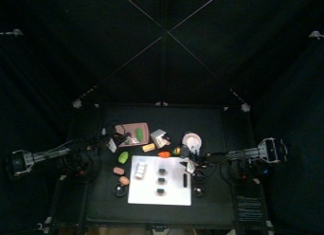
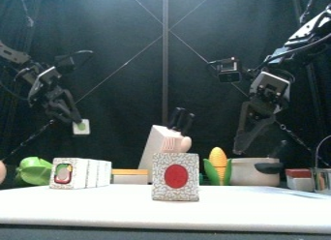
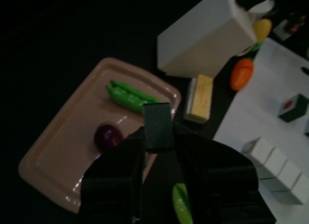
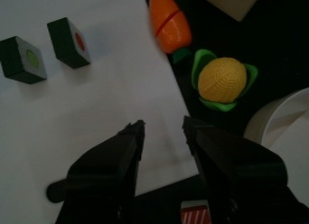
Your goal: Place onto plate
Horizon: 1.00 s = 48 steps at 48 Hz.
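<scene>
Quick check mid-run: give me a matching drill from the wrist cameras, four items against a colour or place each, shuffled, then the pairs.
Items:
1. corn
2. pea pod
3. carrot
4. right pincer

Descriptions:
A. orange, at the white tray's edge
B. green, lying on the pink tray
C. yellow, in green husk
D. open, above the white tray

Pairs: 1-C, 2-B, 3-A, 4-D
</scene>
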### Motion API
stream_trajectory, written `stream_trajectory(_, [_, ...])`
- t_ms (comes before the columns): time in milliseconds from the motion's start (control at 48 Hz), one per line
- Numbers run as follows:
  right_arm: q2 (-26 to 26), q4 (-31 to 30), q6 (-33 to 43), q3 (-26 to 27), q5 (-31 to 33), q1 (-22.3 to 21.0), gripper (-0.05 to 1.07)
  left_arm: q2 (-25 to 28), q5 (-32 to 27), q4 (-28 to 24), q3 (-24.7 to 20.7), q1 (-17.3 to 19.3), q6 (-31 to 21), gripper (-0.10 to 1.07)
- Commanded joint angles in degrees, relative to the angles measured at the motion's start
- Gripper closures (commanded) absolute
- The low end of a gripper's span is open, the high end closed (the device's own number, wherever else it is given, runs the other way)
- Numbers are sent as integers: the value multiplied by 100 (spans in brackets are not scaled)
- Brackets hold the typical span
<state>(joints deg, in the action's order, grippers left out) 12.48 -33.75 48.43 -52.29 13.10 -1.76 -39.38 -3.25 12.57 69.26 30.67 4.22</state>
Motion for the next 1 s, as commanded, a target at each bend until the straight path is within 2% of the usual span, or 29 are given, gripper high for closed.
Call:
stream_trajectory(0, [53, 0, 0, 114, -9, -9, 25, -9, 35, 44, 44, 220, 0, 41])
stream_trajectory(375, [53, -18, 0, 132, -9, -26, 25, 9, 193, 712, 457, 782, 9, 39])
stream_trajectory(604, [35, -44, -9, 167, -9, -44, 25, 246, 220, 896, 475, 826, 9, 37])
stream_trajectory(979, [9, -62, -9, 167, -9, -70, 25, 1011, 466, 914, 431, 826, 9, 20])
